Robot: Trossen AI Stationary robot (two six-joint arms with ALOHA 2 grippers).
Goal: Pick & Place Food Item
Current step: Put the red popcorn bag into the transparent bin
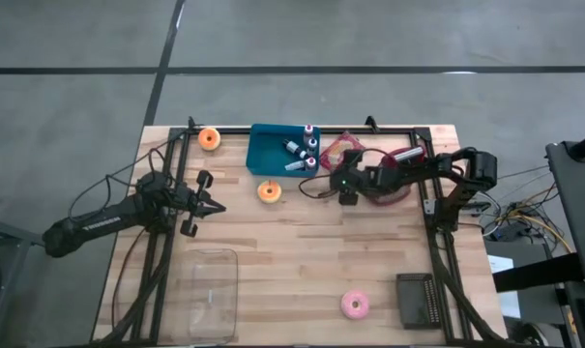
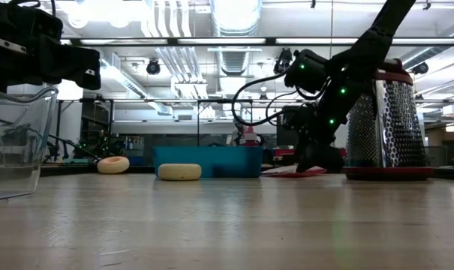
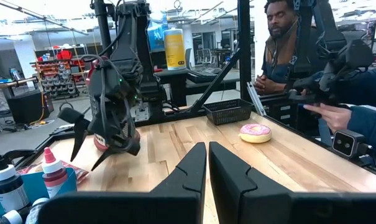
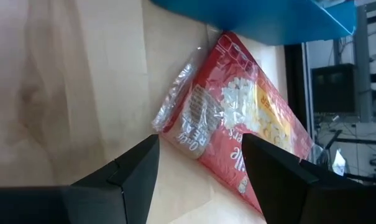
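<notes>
Four views of an early stage, nothing yet lifted. High view: the right gripper [image 1: 347,187] sits low over the red snack bag [image 1: 342,155] beside the blue bin [image 1: 268,152]; the left gripper [image 1: 215,206] waits apart, fingers pressed together. Low view: the right arm reaches down to the counter [image 2: 227,225] by the bin. Left wrist view: own fingers [image 3: 191,171] nearly touching. Right wrist view: fingers [image 4: 138,165] spread wide, the bag's end lying between them, ungripped. Grasp, lift and placement remain, by this judgement.
</notes>
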